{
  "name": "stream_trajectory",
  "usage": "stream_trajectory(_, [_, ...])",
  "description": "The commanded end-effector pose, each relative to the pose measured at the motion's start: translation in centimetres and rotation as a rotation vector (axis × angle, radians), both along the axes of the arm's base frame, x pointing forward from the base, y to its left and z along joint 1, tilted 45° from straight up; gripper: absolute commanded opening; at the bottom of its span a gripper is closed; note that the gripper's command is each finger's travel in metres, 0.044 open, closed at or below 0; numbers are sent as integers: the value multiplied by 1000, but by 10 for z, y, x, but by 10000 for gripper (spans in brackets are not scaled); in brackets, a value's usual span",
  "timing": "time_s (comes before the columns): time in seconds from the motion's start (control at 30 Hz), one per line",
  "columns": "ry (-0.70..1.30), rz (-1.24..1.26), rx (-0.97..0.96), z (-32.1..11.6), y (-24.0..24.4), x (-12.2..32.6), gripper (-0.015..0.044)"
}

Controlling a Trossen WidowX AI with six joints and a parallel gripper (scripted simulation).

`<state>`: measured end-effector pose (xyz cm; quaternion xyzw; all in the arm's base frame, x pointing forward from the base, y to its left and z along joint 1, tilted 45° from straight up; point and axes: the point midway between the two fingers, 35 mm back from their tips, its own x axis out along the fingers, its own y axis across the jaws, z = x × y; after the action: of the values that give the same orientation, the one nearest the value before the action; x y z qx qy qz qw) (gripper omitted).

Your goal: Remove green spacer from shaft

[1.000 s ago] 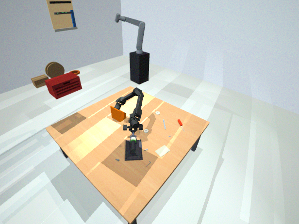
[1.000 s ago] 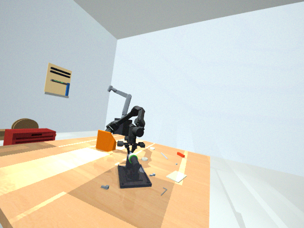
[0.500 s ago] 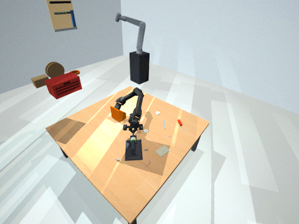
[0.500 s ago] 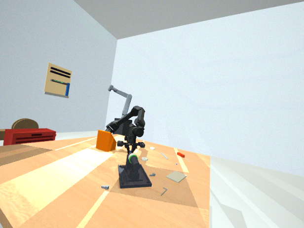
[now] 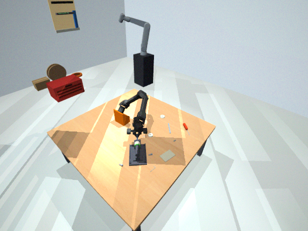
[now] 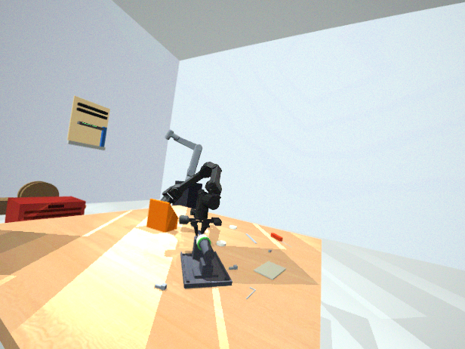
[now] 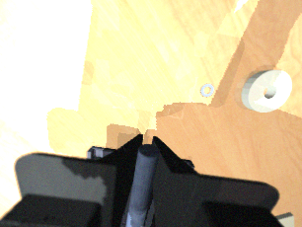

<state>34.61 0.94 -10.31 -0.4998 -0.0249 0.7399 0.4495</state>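
My gripper (image 5: 137,137) (image 6: 201,232) (image 7: 147,139) is shut on the shaft (image 7: 144,183), whose rounded end shows between the fingers in the wrist view. The shaft runs from the fingers towards the dark fixture on its base plate (image 5: 143,160) (image 6: 207,284). The green spacer (image 5: 137,145) (image 6: 204,242) is around the shaft line, beside a whitish band (image 5: 137,143), at the dark housing tube (image 5: 137,151) (image 6: 206,252). Other spacers and any gap at the big housing block cannot be made out. No green ring shows on the table.
White discs (image 5: 150,135) (image 5: 162,116) (image 7: 257,94) and a small ring (image 7: 207,90) lie beyond the fixture. An orange block (image 5: 121,118) (image 6: 161,215) stands behind on the left. Small bolts (image 5: 121,164) (image 5: 150,154), a hex key (image 6: 250,292), a beige pad (image 5: 167,155) and a red screwdriver (image 5: 185,126) lie around.
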Motion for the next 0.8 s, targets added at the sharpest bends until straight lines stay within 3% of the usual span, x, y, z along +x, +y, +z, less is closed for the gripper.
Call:
stream_trajectory(0.0, [2, -2, 4, 1, 1, -1, 0])
stream_trajectory(0.77, [2, -2, 4, 2, 2, -3, 0])
